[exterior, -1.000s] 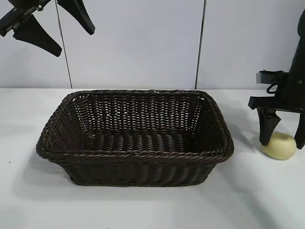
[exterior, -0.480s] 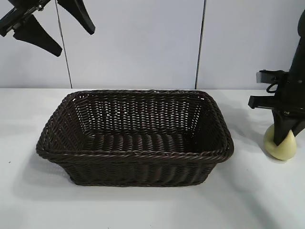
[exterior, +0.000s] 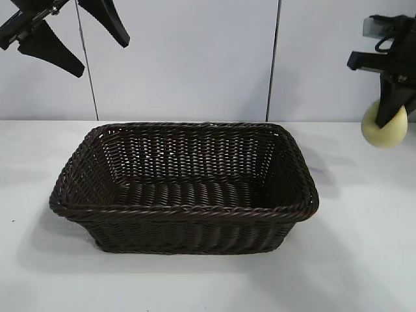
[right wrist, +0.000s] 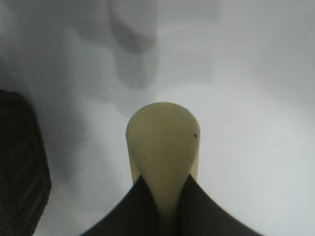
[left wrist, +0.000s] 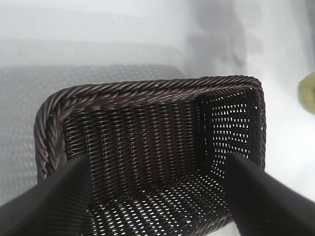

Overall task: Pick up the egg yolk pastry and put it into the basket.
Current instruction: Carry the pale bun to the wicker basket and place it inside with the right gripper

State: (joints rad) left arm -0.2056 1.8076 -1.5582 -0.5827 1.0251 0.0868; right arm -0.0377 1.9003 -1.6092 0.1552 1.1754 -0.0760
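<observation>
Exterior view: the left gripper (exterior: pixel 65 36) hangs with fingers spread wide, high above the basket's (exterior: pixel 184 211) left end; the basket sits mid-table; at far right the right gripper (exterior: pixel 390 117) pinches the egg yolk pastry (exterior: pixel 385 127) in the air, clear of the table (exterior: pixel 351 260).

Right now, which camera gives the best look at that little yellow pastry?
The right wrist view: the egg yolk pastry fills the middle, pinched between the right gripper fingers, above the table. The exterior view shows it small, near the right edge, partly behind the fingers. The left wrist view catches only a blurred sliver.
</observation>
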